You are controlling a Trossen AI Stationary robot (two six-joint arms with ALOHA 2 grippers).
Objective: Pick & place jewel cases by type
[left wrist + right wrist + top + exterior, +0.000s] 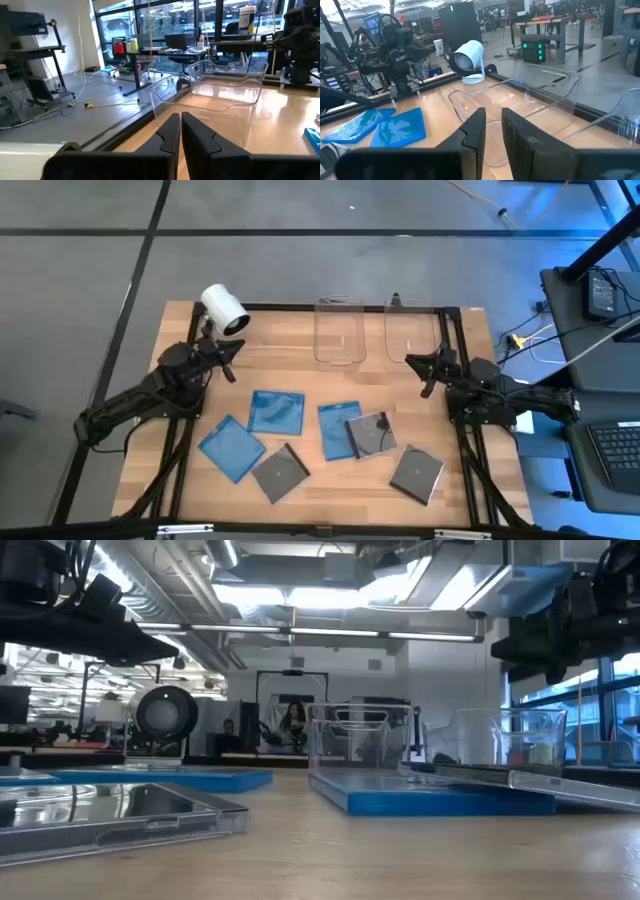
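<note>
From above, six jewel cases [277,412] lay scattered on the wooden surface [300,360], none bearing legible writing. The left gripper [180,131] had its fingers together; the right gripper's [492,127] fingers stood slightly apart, empty.

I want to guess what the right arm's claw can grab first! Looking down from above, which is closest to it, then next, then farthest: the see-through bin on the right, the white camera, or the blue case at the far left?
From the right gripper:
1. Right clear bin, just beside it at the back edge.
2. White camera, back left corner.
3. Leftmost blue case, front left. Close to the camera's distance, but slightly farther.
</note>
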